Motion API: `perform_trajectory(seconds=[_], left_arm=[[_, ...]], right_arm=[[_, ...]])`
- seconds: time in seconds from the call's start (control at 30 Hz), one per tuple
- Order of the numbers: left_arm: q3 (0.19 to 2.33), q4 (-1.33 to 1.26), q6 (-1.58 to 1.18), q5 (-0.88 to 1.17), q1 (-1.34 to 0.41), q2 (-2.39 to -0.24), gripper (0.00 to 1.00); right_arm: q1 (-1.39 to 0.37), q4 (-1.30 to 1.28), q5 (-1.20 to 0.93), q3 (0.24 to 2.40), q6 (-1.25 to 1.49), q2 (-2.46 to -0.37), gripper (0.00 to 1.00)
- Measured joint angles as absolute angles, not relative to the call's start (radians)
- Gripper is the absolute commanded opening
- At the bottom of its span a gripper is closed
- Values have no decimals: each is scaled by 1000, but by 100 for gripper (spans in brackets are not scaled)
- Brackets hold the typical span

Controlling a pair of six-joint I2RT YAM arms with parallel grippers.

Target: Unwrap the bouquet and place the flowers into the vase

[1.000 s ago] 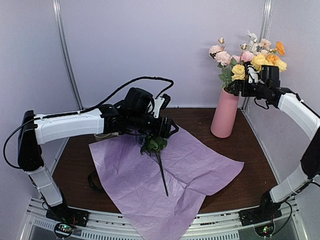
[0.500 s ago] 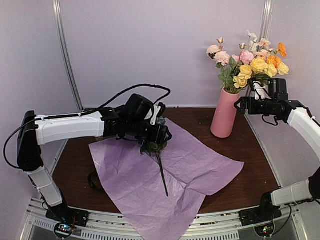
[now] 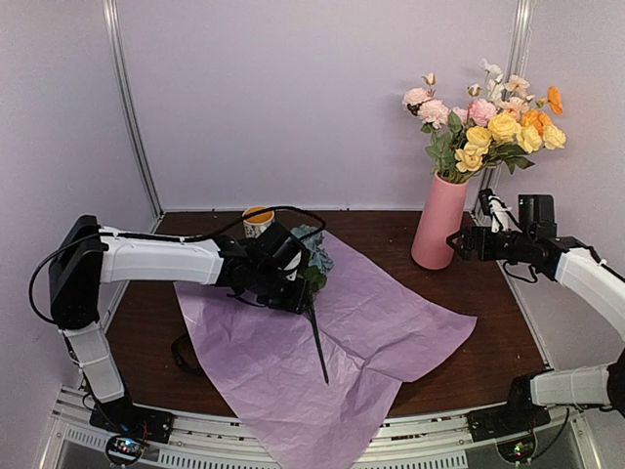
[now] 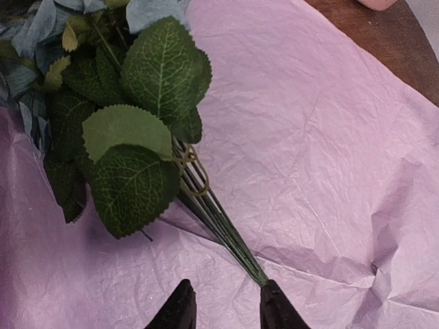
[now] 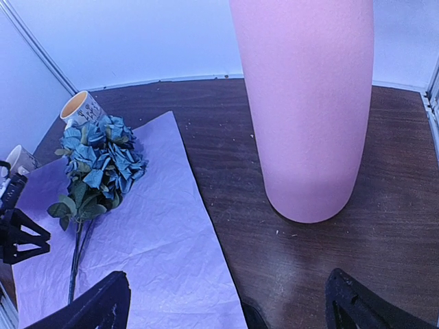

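On the spread tissue paper [image 3: 400, 327] lies one bunch of flowers [image 3: 311, 246] not yet in the vase [image 3: 439, 223]. It has dusty-blue blooms, broad serrated green leaves [image 4: 134, 171] and thin green stems [image 4: 216, 216] cinched by a wire twist, and the stems run toward the near edge of the table [image 3: 508, 332]. Pink, peach, yellow and orange flowers already stand in the vase at the far right. The unwrapping therefore looks done, and the step in hand is picking up this bunch.

The left gripper [image 4: 223, 310] sits low over the upper stems, just below the leaves. Its jaws are partly apart with bare paper between them, the stems pass under one finger, and nothing is grasped. Next it has to straddle the stems, clench without catching the paper, and lift. The right gripper [image 5: 236, 305] hovers near the vase's foot, jaws released wide and empty. A mug [image 5: 79, 110] stands behind the blue blooms.
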State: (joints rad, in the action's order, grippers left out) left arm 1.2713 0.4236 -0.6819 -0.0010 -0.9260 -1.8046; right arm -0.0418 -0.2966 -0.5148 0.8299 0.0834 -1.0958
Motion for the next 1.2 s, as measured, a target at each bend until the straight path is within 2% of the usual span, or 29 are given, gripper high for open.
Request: perform_trajectory(seconds=[0.37,0.67,1.13,1.2], left_arm=[[1405,418,-691,25,-883,-1978,38],[1426,422,-693,61,-879,-2024,43],[1448,420,-695,107,-871,-2100,33],[1452,419,-697,116,-871,-2103,26]], right_arm=[[-44,-234,-545,805,86,-1085,100],[-44,-216,-547,805,91,-1084,100],[-44,-207,-554,805,104,-1085,100],[-44,-206,-554,805,104,-1085,100]])
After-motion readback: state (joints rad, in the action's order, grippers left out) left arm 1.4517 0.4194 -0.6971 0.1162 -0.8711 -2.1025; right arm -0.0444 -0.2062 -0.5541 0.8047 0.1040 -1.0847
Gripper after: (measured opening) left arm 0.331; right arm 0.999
